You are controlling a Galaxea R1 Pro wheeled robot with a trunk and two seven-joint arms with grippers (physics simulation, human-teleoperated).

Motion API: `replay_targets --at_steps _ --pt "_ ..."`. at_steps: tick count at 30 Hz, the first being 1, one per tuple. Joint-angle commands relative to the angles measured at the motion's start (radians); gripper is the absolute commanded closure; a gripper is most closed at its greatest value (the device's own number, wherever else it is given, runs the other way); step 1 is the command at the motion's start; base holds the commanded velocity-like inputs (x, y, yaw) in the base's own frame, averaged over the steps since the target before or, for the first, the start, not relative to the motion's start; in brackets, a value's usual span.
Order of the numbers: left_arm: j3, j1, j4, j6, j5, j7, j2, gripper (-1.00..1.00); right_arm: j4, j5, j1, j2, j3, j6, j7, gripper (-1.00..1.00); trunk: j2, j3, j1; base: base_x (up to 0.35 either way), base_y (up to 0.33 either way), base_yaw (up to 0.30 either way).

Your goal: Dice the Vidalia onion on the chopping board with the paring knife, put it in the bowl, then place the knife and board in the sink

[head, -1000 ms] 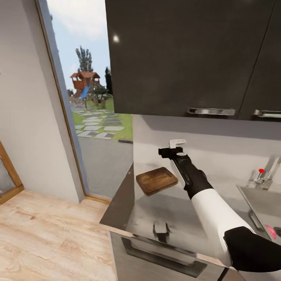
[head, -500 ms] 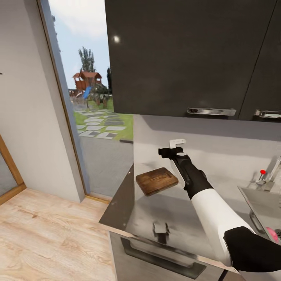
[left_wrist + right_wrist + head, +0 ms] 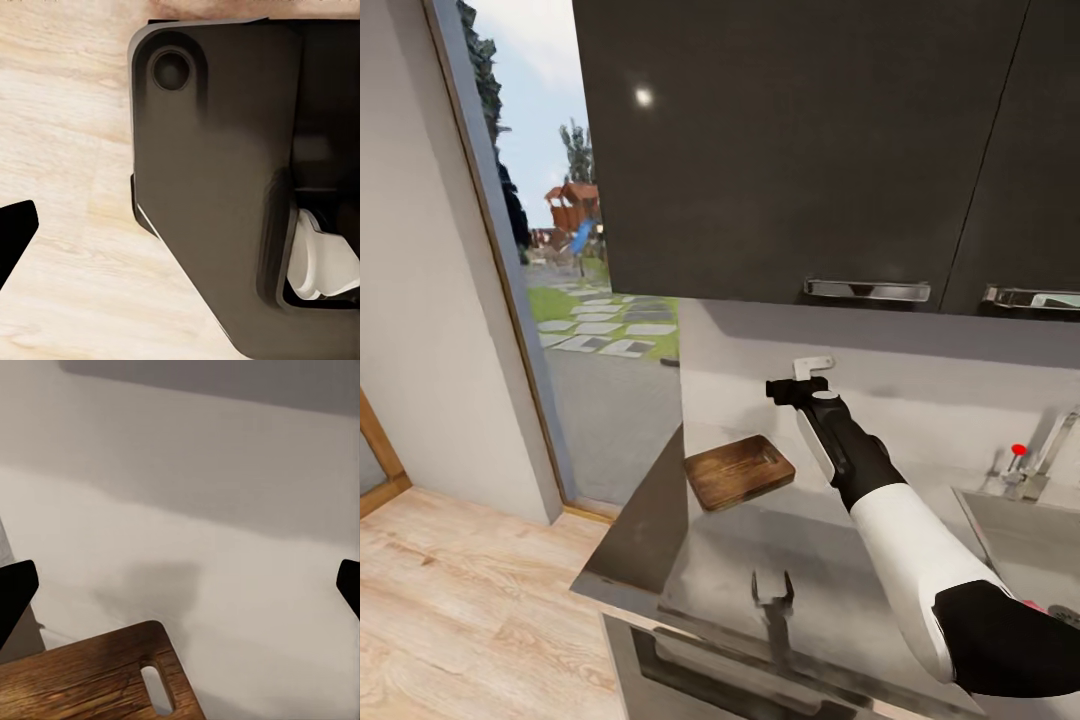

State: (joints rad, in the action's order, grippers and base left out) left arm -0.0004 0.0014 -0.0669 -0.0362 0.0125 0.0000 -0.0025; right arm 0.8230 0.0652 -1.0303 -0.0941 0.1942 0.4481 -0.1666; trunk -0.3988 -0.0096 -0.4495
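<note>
One chopping board (image 3: pixel 739 471) just left of right hand (image 3: pixel 792 389).

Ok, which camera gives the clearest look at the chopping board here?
The head view: it shows the whole chopping board lying on the countertop, left of the raised right arm. The right wrist view catches one corner with the handle slot. The left wrist view looks at the floor and a dark robot part.

no text, label, brand, number or sign can be read anywhere in these pictures

countertop (image 3: pixel 880 560) bare nr chopping board (image 3: pixel 738 470), wall cabinets (image 3: pixel 800 150) overhead
</note>
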Motion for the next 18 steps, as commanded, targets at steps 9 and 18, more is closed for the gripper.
replay_targets --at_steps 9,18 --pt "0.0 0.0 -0.001 -0.002 0.001 0.0 -0.001 -1.0 -0.047 0.012 0.001 0.001 0.003 0.004 -0.008 -1.0 -0.001 -0.001 -0.001 0.08 -0.004 0.0" --pt "0.0 0.0 -0.001 -0.002 0.001 0.0 -0.001 -1.0 -0.14 0.015 -0.002 0.001 0.001 0.112 -0.012 -1.0 -0.001 -0.001 -0.001 0.151 0.0 0.0"
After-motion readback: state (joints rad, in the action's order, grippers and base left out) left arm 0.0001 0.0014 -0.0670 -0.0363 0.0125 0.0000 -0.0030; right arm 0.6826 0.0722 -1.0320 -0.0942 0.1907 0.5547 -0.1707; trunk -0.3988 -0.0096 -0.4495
